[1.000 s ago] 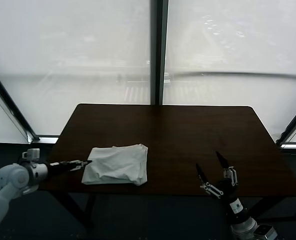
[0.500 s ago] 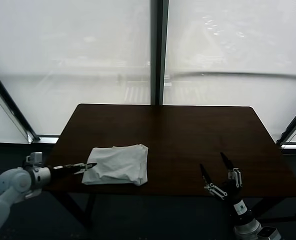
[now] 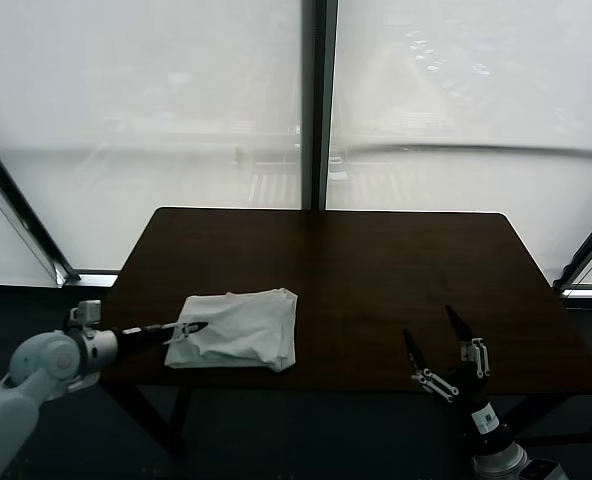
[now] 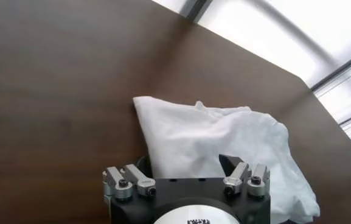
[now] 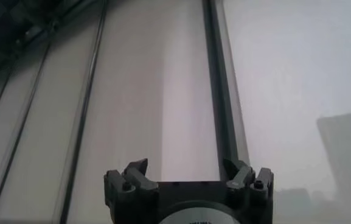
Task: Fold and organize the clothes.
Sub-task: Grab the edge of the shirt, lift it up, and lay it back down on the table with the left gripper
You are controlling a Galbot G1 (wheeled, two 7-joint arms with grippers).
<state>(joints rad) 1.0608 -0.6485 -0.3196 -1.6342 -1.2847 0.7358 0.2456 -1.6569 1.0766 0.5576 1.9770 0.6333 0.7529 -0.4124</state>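
The left gripper (image 3: 189,328) lies low at the near-left edge of the folded white T-shirt (image 3: 238,329), fingers around that edge; whether they are clamped on the cloth cannot be told. The T-shirt rests on the near-left part of the dark wooden table (image 3: 376,270). The right gripper (image 3: 438,338) hangs at the near-right table edge, fingers spread wide and empty, well apart from the T-shirt.

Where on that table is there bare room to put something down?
The table is bare from the shirt across to its right edge, and along the window side. It is crowded only at the near left, where the left pincer is at the shirt.
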